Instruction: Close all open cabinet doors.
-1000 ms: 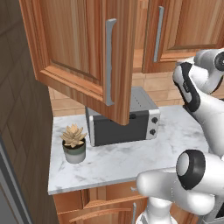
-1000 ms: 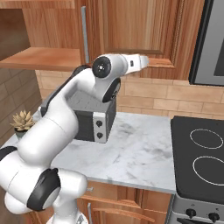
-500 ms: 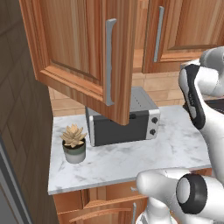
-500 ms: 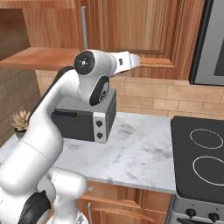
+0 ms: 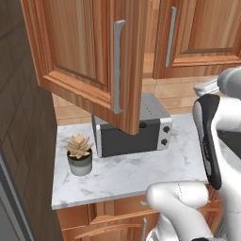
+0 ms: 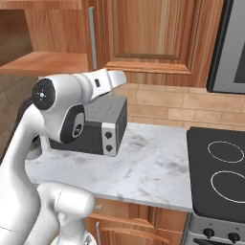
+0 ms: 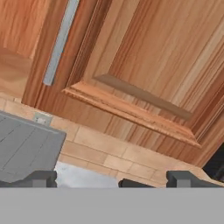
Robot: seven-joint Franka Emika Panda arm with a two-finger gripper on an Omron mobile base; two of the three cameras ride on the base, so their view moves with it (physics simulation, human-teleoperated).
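- Far left, your open door (image 5: 89,56) hangs swung out over the plant (image 5: 79,153) and the toaster oven (image 5: 134,129), handle (image 5: 117,66) facing you. It's no nearer shut than a second ago, so the task hasn't started paying off.
- Centre, the arm has swung: elbow dropping slightly, forearm sweeping across the toaster oven in the right base view, wrist now aimed at the cupboards.
- Right, the shut door (image 7: 144,65) looms in the hand view; that one needs nothing.
- Your gripper (image 7: 111,178) shows both fingertips (image 7: 41,178) spread wide, nothing between them.
- My read: you're repositioning, and contact with the open door is yet to come.
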